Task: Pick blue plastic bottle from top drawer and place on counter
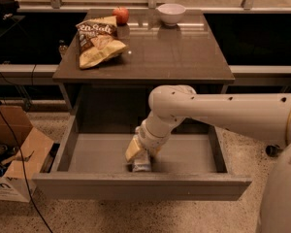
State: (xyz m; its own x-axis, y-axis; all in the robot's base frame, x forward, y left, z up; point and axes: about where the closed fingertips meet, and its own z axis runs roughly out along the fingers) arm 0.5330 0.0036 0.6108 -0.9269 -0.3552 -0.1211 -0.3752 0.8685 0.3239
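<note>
White arm (233,113) takes up the right half of the frame. It comes in from the right edge, bends at an elbow at centre, then drops down-left into the drawer. Part of the robot's pale body fills the lower right corner.

Counter (174,57) is in the upper middle, glossy grey-brown, with 3 things on it. Drawer (136,186) is below it, pulled fully out toward the bottom of the frame, with a plain grey front panel and a grey floor inside.

Cardboard box (19,149) sits on the speckled floor at lower left, just beside the drawer's left wall, flaps open. A black cable runs down across it.

Chip bag (98,40) lies on the counter's left part, crumpled, yellow and dark. White bowl (170,12) stands at the counter's back edge, right of centre. Red apple (120,15) is at the back edge, just behind the bag, well apart from the bowl.

Gripper (140,152) is inside the drawer, centre-front, pointing down, right over the bottle and touching or nearly touching it. Spread or pinching: about half open; whether closing, cannot tell.

Bottle (142,165) is on the drawer floor, close behind the front panel, near the middle of its width, its upper part hidden by the gripper. It is not on the counter.

Dark bottle (63,47) is dim, off the counter's left edge in the background.
</note>
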